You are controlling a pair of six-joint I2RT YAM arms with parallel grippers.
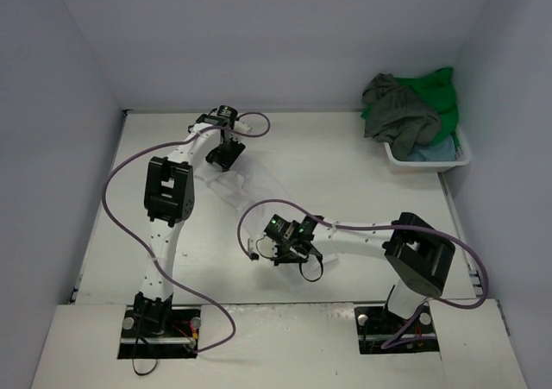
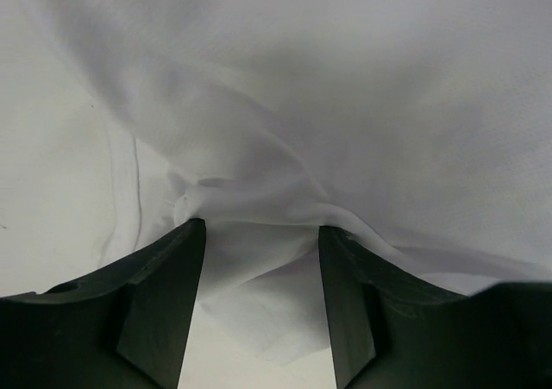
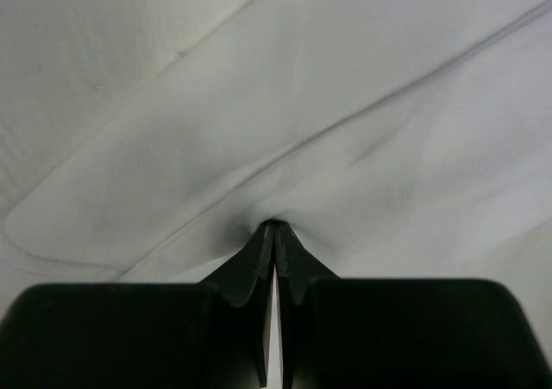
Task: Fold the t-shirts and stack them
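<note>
A white t-shirt (image 1: 244, 188) lies spread on the white table between the two arms. My left gripper (image 1: 226, 155) is at its far edge. In the left wrist view this gripper (image 2: 261, 230) stands open, its dark fingers (image 2: 164, 294) apart, with a loose fold of the white t-shirt (image 2: 285, 130) bunched just beyond the tips. My right gripper (image 1: 276, 251) is at the shirt's near edge. In the right wrist view it (image 3: 274, 228) is shut, pinching a small peak of the white t-shirt (image 3: 345, 122).
A white plastic basket (image 1: 414, 160) stands at the back right corner. It holds a dark grey-olive shirt (image 1: 392, 113), a bright green one (image 1: 442, 96) and a light blue one (image 1: 434, 151). Grey walls close in the table on three sides.
</note>
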